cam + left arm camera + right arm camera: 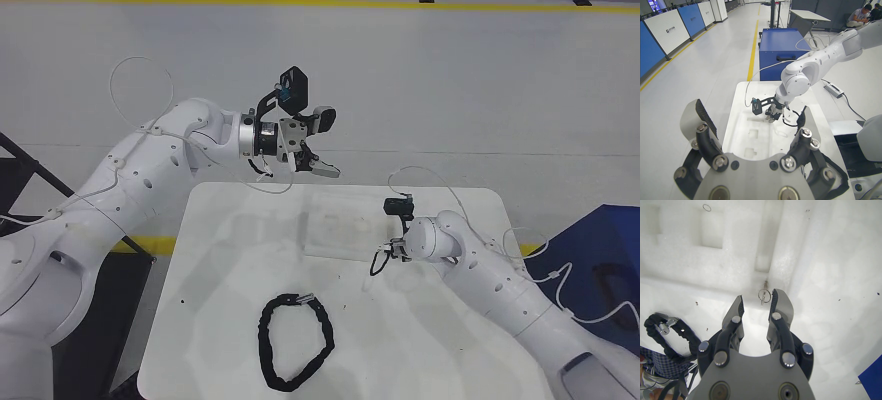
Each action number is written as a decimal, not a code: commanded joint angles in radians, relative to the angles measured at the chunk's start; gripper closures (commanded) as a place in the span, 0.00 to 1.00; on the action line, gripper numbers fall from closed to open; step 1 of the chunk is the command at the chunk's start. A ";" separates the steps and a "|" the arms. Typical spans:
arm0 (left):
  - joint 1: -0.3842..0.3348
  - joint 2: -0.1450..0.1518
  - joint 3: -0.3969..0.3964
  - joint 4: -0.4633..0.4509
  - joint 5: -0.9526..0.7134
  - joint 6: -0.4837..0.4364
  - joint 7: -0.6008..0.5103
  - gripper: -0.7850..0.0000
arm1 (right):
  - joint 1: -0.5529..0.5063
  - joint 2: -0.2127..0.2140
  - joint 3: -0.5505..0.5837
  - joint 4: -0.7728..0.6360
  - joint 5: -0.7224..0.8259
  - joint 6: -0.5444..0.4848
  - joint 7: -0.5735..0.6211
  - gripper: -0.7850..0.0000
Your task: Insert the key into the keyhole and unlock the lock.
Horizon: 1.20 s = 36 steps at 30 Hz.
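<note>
While the right gripper hangs partly open, holding nothing, the key lies just past its fingertips at the foam tray's edge. The lock lies well apart on the table. The left gripper gapes wide, empty.

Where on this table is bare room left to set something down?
Free: on the table, the strip left of the chain lock and the band between it and the foam tray. Crowded: that tray's near right corner, where the right gripper, fingers open, hangs by the key.
</note>
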 commanded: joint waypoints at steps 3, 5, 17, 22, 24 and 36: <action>0.000 0.000 0.000 0.000 0.000 0.000 0.000 0.00 | -0.008 -0.010 0.004 0.024 0.010 -0.008 -0.031 0.71; 0.000 0.000 0.000 0.000 0.000 0.000 0.000 0.00 | -0.010 -0.015 0.006 0.035 0.012 -0.013 -0.041 0.72; 0.000 0.000 0.000 0.000 0.000 0.000 0.000 0.00 | -0.016 -0.028 0.034 0.059 -0.006 0.009 -0.060 0.86; 0.000 0.000 0.000 0.000 0.000 0.000 0.000 0.00 | -0.020 -0.032 0.039 0.066 -0.016 0.011 -0.048 0.92; 0.000 0.000 0.000 0.000 0.000 0.000 0.000 0.00 | -0.020 -0.034 0.040 0.067 -0.022 0.009 -0.045 0.98; 0.000 0.000 0.000 0.000 0.000 0.000 0.000 0.00 | -0.008 -0.020 0.085 -0.024 -0.111 0.026 0.035 1.00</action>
